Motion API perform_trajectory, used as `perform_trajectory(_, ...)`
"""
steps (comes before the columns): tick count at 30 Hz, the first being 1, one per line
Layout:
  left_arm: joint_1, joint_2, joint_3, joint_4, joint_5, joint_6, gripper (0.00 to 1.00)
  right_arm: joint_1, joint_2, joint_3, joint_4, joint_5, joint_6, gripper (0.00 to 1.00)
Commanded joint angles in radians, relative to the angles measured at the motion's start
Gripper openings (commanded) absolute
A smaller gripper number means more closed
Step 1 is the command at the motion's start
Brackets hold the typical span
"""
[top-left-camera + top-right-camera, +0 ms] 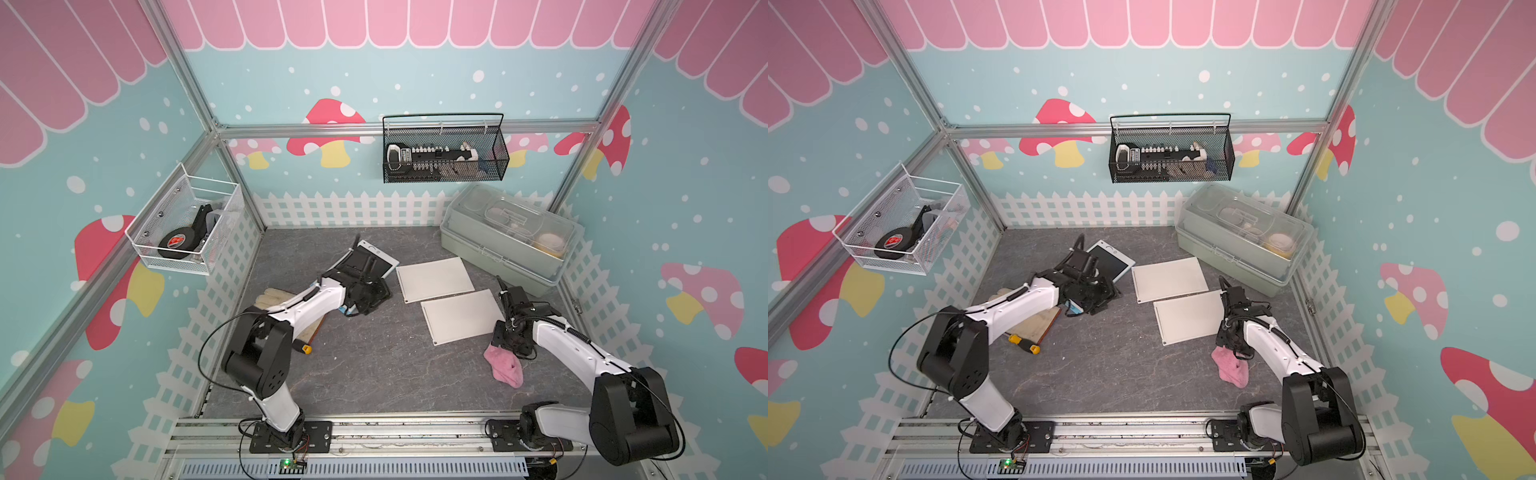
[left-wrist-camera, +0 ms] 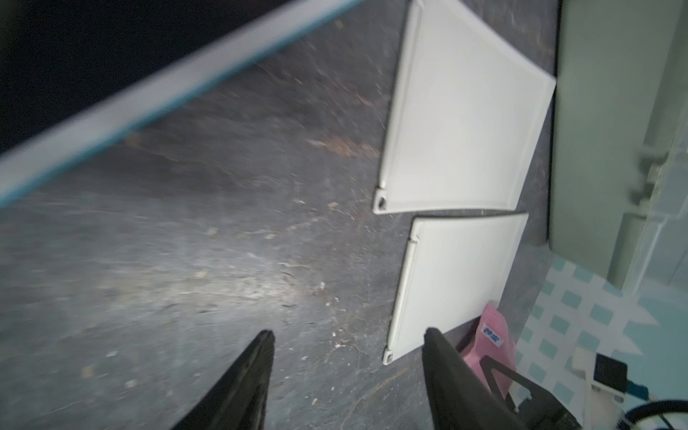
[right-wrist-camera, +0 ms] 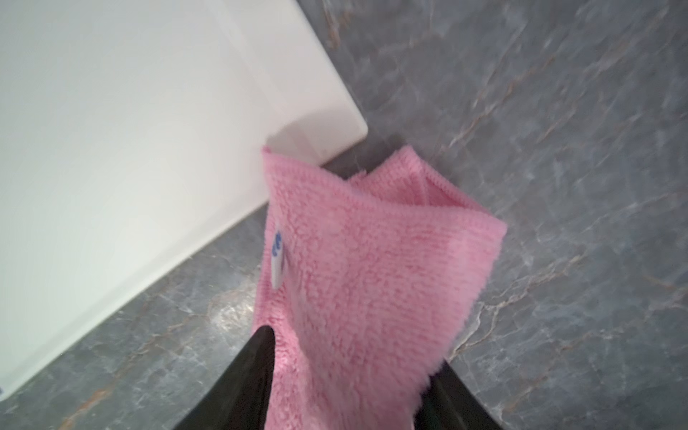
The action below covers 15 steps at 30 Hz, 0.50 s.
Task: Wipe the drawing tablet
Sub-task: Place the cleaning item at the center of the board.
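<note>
The drawing tablet (image 1: 383, 262) (image 1: 1111, 259), white-framed with a dark screen, lies at the back middle of the grey table. Its near end is hidden by my left wrist. Its white edge (image 2: 149, 89) crosses the left wrist view as a blur. My left gripper (image 1: 370, 293) (image 2: 348, 337) hovers just in front of it, open, with only bare table between the fingers. A crumpled pink cloth (image 1: 505, 368) (image 1: 1231, 370) (image 3: 357, 268) rests on the table at the front right. My right gripper (image 1: 505, 345) (image 3: 353, 350) stands over it with its jaws apart, the cloth loose between them.
Two white boards (image 1: 434, 278) (image 1: 461, 316) lie between the arms, the nearer one's corner (image 3: 316, 126) beside the cloth. A green lidded box (image 1: 505, 239) stands at the back right. A glove (image 1: 270, 297), a wooden board and a yellow-handled screwdriver (image 1: 303, 347) lie at the left. Wire baskets hang on the walls.
</note>
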Motion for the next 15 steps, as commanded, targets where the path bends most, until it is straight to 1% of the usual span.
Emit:
perform_trajectory(1,0.102,-0.055,-0.103,-0.104,-0.023,0.061,0.63,0.017,-0.016,0.102,-0.003,0.057,-0.034,0.59)
perform_trajectory(3,0.167,-0.085,-0.154,-0.110,-0.018,0.078,0.63,0.055,0.002,0.160,-0.006,0.081,-0.056,0.60)
perform_trajectory(5,0.224,-0.101,-0.185,-0.110,-0.015,0.093,0.63,0.119,0.042,0.228,-0.005,0.113,-0.084,0.61)
perform_trajectory(7,0.271,-0.110,-0.193,-0.106,-0.021,0.095,0.63,0.184,0.092,0.293,0.041,0.098,-0.125,0.63)
perform_trajectory(9,0.321,-0.110,-0.201,-0.070,-0.006,0.073,0.63,0.228,0.170,0.357,0.114,0.010,-0.167,0.64)
perform_trajectory(10,0.345,-0.106,-0.203,-0.039,0.015,0.054,0.63,0.244,0.230,0.415,0.125,-0.025,-0.179,0.64)
perform_trajectory(12,0.375,-0.086,-0.191,0.012,0.037,0.026,0.63,0.264,0.345,0.524,0.177,-0.147,-0.214,0.64)
perform_trajectory(13,0.386,-0.070,-0.173,0.029,0.042,0.020,0.63,0.268,0.410,0.589,0.204,-0.218,-0.221,0.64)
perform_trajectory(15,0.400,-0.034,-0.124,0.042,0.049,0.011,0.63,0.274,0.549,0.736,0.215,-0.348,-0.228,0.58)
